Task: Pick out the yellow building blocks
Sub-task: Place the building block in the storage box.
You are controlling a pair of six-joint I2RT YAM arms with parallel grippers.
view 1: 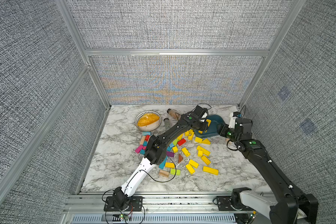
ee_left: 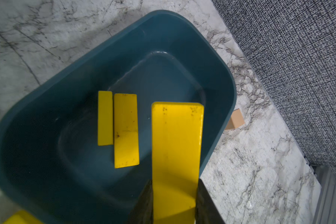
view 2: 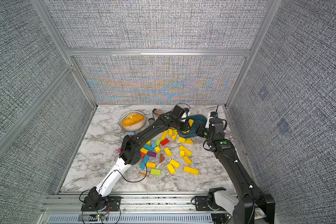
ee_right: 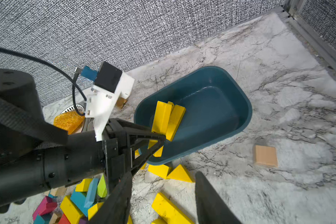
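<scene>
My left gripper is shut on a long yellow bar and holds it over the near end of a teal bin. Two yellow blocks lie flat inside the bin. In both top views the held bar pokes up at the bin's left end. Several loose yellow building blocks are scattered on the marble in front of the bin, among them a wedge. My right gripper stands open just right of the bin, above the wedge and a bar, holding nothing.
A patterned bowl holding an orange sponge and two small bottles stand at the back left. Red, lime-green, purple, teal and pink blocks lie under the left arm. A tan block sits near the right wall.
</scene>
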